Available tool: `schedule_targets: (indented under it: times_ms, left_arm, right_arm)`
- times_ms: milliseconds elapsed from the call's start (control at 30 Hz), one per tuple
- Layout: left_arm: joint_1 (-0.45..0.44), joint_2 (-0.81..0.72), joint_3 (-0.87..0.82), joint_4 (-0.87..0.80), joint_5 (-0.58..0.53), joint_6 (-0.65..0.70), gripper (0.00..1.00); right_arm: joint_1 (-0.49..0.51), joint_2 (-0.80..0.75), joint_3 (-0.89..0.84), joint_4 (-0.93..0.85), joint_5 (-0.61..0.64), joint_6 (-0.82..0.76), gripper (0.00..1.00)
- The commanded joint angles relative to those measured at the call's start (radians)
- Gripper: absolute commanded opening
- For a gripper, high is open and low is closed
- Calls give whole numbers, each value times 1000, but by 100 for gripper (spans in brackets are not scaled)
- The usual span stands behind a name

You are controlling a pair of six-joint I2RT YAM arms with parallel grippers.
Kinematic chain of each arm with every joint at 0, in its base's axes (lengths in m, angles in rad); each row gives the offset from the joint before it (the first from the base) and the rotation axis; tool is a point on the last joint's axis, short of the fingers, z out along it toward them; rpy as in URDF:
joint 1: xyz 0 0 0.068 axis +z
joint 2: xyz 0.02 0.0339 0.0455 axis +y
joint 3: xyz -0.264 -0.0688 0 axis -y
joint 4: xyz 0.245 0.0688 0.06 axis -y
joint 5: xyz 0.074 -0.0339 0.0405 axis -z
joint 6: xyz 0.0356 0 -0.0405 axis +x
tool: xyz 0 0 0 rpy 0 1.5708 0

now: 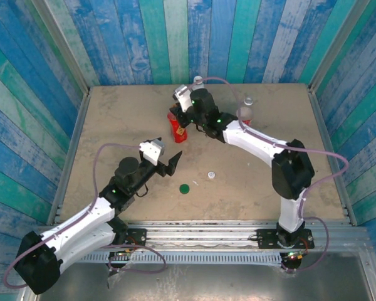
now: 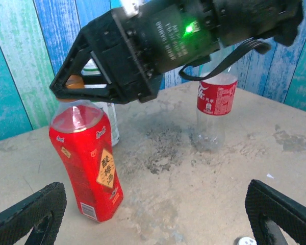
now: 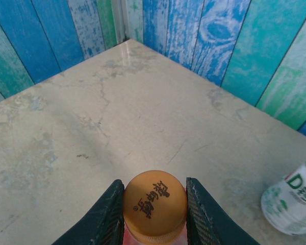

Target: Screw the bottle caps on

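**Right hand [image 3: 154, 217] clamped on round orange plastic cap [image 3: 154, 201] atop red plastic bottle [image 1: 177, 128]**

Left hand [image 1: 168, 152] is nearest, fingers spread wide and holding nothing, above the beige counter [image 1: 113, 113]. To its right, a dark green round plastic cap [image 1: 185, 187] and a small white plastic cap [image 1: 211, 175] lie loose and apart. Farthest back stand a clear bottle with a red label [image 1: 246, 111] and a white-labelled green-print bottle [image 1: 198, 81].

Orange cap [image 3: 154, 204] atop standing red bottle [image 2: 86, 163]; green cap [image 1: 184, 187], white cap [image 1: 211, 175] lie loose nearby
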Motion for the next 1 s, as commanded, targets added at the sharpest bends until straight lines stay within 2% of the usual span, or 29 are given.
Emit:
schedule_targets:
  times_ms: [0,233,400,500,600,800,967]
  left_arm:
    - [2,-2,-1,-41,-15,-7,94]
    - [2,33,9,-27,-2,-7,94]
    - [2,58,9,6,24,-2,94]
    - [2,77,10,39,81,5,94]
    - [2,112,11,102,124,-1,94]
    - [-10,226,42,231,194,13,94]
    - [-64,398,136,334,202,58,94]
  right_arm:
    - [0,27,42,25,-46,-5,3]
    - [-5,42,28,27,-46,7,12]
    - [-9,9,28,27,-57,-8,44]
    - [-18,-35,18,26,-62,-13,59]
    - [-27,-98,-15,25,-44,-10,69]
    - [-67,-269,-147,27,55,8,80]
    - [-144,-442,-300,15,128,34,82]
